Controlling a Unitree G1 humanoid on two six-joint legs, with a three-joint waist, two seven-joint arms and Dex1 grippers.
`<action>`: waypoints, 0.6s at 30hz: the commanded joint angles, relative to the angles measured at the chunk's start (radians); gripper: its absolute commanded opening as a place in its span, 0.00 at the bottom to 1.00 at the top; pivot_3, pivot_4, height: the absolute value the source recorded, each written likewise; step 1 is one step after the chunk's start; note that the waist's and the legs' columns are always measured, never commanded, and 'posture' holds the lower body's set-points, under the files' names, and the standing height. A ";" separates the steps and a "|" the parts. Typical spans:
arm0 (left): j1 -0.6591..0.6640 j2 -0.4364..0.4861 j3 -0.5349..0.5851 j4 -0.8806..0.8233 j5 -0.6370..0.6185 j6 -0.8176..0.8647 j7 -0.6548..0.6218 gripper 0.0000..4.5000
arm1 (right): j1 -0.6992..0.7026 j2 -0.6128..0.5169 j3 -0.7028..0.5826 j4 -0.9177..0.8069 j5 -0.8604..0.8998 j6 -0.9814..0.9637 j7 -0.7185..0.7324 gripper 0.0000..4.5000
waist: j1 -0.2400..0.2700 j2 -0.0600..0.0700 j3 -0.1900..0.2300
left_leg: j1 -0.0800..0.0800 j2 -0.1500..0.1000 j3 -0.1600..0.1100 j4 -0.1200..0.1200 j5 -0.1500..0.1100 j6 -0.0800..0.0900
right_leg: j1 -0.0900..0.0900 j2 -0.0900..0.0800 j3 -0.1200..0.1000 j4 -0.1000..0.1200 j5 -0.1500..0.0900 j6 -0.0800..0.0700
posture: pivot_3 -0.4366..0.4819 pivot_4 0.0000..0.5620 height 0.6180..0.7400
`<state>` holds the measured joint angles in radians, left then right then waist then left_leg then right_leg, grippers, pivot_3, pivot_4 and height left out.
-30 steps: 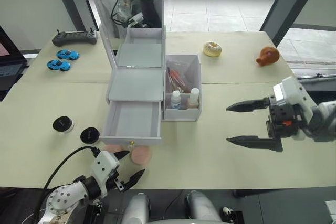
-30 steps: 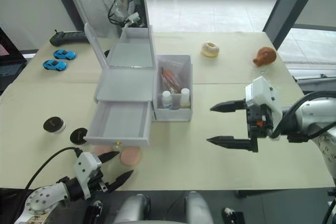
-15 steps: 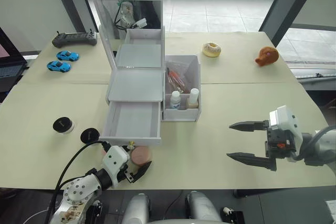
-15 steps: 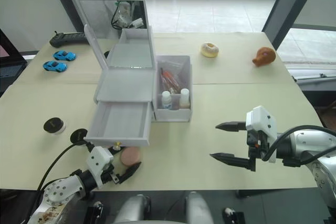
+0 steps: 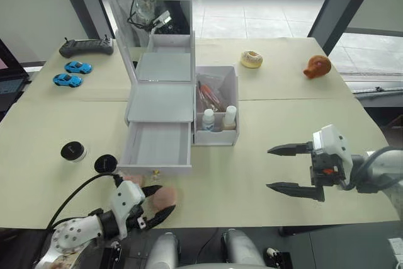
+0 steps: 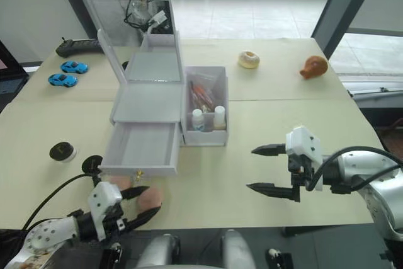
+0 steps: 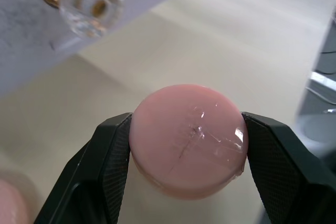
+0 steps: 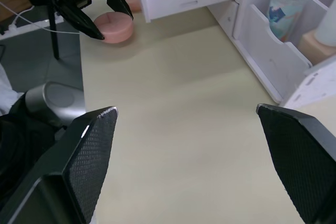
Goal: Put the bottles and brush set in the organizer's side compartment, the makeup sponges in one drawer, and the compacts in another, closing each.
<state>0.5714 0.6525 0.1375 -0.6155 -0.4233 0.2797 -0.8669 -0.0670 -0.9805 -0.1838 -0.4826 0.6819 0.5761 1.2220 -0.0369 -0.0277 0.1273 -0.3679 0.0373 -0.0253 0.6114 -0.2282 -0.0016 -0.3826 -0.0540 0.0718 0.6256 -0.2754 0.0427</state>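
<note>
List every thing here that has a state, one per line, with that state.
Lower drawer: shut.
Upper drawer: pulled open, empty.
Side compartment: holds both bottles and the brush set.
Left gripper: shut on a makeup sponge.
Second sponge: on the table by the drawer front.
Right gripper: open, empty.
Compacts: on the table, lids on.

- It looks like a robot test room or lab, not a home: a broad pale tabletop stands before floor-length windows with dark frames.
- Outside the glass lies a tiled terrace.
- Odd props are scattered about: two blue toy cars, a donut, a brown toy.
- A handheld controller and a laptop sit at the tabletop's far left.
</note>
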 commanded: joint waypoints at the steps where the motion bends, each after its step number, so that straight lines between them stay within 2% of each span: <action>1: 0.090 0.033 0.124 -0.046 -0.115 -0.029 -0.108 0.66 | -0.066 -0.015 0.026 -0.032 0.059 0.030 0.033 1.00 | 0.002 0.001 0.000 | 0.000 0.000 0.000 0.000 0.000 0.000 | 0.000 0.000 0.000 0.000 0.000 0.000 | 0.48 0.27 1.00; 5: 0.180 0.112 0.370 -0.050 -0.372 0.054 -0.269 0.66 | -0.166 -0.011 0.077 -0.005 0.066 0.037 0.066 1.00 | 0.001 -0.001 0.001 | 0.000 0.001 0.000 0.000 0.000 0.000 | -0.001 0.000 -0.001 0.000 -0.004 -0.007 | 0.48 0.27 1.00; 8: 0.153 0.227 0.581 0.019 -0.508 0.166 -0.336 0.66 | -0.245 -0.004 0.116 0.023 0.087 0.075 0.083 1.00 | 0.007 0.000 0.001 | 0.000 0.000 0.000 0.000 0.000 0.000 | -0.001 0.000 -0.002 0.000 -0.005 -0.007 | 0.48 0.27 1.00; 10: 0.089 0.303 0.666 0.076 -0.558 0.230 -0.346 0.66 | -0.285 -0.003 0.137 0.039 0.089 0.095 0.088 1.00 | 0.009 -0.001 0.002 | 0.000 0.000 0.000 0.000 0.000 0.000 | -0.002 0.000 -0.002 0.000 -0.005 -0.007 | 0.48 0.27 1.00; 13: -0.079 0.399 0.671 0.162 -0.559 0.253 -0.329 0.66 | -0.356 0.010 0.162 0.057 0.099 0.124 0.082 1.00 | 0.013 -0.001 0.002 | 0.000 -0.001 0.000 0.001 0.000 0.000 | -0.002 -0.001 -0.002 0.000 -0.004 -0.007 | 0.48 0.27 1.00; 15: -0.212 0.430 0.610 0.167 -0.565 0.275 -0.260 0.66 | -0.425 0.057 0.157 0.096 0.147 0.182 0.032 1.00 | 0.013 -0.001 0.002 | 0.000 -0.001 0.000 0.000 0.000 0.000 | -0.002 -0.001 -0.002 0.000 -0.003 -0.007 | 0.48 0.27 1.00; 18: -0.354 0.465 0.491 0.174 -0.506 0.291 -0.214 0.66 | -0.476 0.088 0.148 0.118 0.175 0.229 0.000 1.00 | 0.009 -0.001 0.003 | 0.000 0.000 0.000 0.000 0.000 0.000 | -0.002 -0.001 -0.002 0.001 0.004 -0.009 | 0.48 0.27 1.00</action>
<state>0.2372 1.1067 0.6632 -0.4406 -0.9458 0.5595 -1.1037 -0.5307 -0.8898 -0.0119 -0.3592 0.8293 0.7829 1.2340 -0.0284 -0.0286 0.1303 -0.3678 0.0374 -0.0254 0.6109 -0.2282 -0.0016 -0.3851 -0.0542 0.0696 0.6269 -0.2711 0.0335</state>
